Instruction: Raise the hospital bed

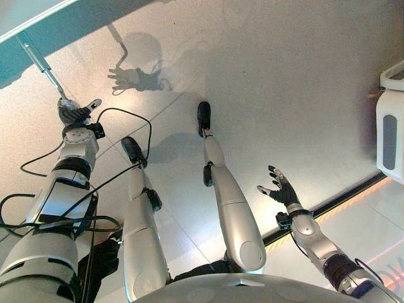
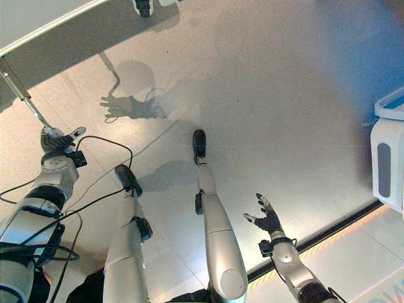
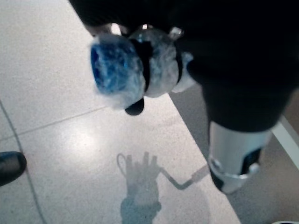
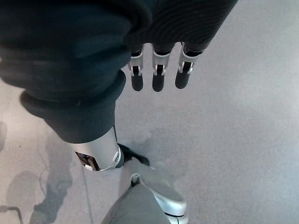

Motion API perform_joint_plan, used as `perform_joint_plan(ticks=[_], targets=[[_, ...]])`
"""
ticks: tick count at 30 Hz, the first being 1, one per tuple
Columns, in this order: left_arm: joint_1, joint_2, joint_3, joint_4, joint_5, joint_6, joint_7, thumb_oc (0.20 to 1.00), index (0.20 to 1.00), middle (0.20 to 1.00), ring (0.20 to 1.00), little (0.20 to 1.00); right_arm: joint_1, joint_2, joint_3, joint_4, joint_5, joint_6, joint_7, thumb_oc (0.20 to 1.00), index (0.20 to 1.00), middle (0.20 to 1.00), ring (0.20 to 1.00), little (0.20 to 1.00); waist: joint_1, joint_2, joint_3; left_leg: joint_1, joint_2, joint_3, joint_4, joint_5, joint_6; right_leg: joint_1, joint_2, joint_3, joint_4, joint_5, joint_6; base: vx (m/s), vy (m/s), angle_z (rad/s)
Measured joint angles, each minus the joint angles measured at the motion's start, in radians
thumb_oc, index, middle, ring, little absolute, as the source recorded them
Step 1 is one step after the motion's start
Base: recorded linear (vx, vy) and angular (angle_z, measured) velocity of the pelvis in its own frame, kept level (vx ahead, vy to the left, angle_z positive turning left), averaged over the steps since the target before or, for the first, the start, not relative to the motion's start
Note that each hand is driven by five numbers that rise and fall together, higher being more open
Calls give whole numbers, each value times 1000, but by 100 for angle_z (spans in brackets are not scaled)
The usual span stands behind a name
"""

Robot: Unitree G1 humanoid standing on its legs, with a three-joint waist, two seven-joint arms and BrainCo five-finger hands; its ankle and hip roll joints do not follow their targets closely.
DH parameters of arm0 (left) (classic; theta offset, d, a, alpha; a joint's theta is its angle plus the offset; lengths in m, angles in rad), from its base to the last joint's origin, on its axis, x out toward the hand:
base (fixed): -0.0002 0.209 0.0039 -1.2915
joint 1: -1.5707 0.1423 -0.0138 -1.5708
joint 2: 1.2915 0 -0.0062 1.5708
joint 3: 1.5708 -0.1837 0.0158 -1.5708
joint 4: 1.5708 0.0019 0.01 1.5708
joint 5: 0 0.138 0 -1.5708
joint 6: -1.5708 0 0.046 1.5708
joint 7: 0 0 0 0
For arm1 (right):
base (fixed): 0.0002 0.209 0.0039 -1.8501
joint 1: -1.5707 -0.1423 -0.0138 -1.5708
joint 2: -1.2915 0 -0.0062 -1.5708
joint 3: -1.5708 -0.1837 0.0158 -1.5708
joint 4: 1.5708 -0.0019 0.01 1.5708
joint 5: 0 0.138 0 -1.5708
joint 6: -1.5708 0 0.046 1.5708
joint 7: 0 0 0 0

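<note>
The hospital bed's edge (image 1: 31,16) runs across the far left corner. From under it a metal crank rod (image 1: 39,62) slants down to my left hand (image 1: 74,113), which is opening at the crank's handle. In the left wrist view the handle (image 3: 119,65) has a blue end under clear film, and my fingers (image 3: 134,108) are opening round it, with the thumb (image 3: 236,158) alongside. My right hand (image 1: 281,189) hangs low on the right, away from the bed, open with fingers spread and holding nothing. The right wrist view shows its fingers (image 4: 159,77) straight.
A white cabinet or cart (image 1: 390,126) stands at the right edge. A dark floor strip (image 1: 341,202) with an orange glow runs diagonally past my right hand. A dark wheel-like part (image 2: 144,6) shows at the bed's far side. Pale tiled floor (image 1: 284,76) lies between.
</note>
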Motion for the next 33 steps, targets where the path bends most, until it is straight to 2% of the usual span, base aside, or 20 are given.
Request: perform_joint_plan(ticks=[7,19,24,33], targets=[[-1,-14,0,1,0,0,-2,1000,1000,1000,1000,1000,0,-21,11,1,0,-2,0,1000,1000,1000,1000,1000,25,2,1,15,0,-5,-2,3,-1,14,-1,-3,0,0,0,-16,-12,0],[5,-11,0,2,0,0,-2,1000,1000,1000,1000,1000,1,-21,11,9,0,-2,0,1000,1000,1000,1000,1000,27,2,1,27,-12,-17,-5,16,6,26,-14,-9,14,2,2,-3,1,3],[6,-21,-1,4,1,-1,-7,1000,1000,1000,1000,1000,2,-21,12,42,0,-2,1,1000,1000,1000,1000,1000,48,2,1,43,-12,-20,-9,18,6,41,-14,-11,13,2,2,0,0,0],[37,-43,-1,4,9,-1,-16,1000,1000,1000,1000,1000,3,-21,11,45,0,-1,3,1000,1000,1000,1000,1000,54,2,1,101,-12,-33,-21,21,7,106,-17,-39,10,0,4,-14,10,3]])
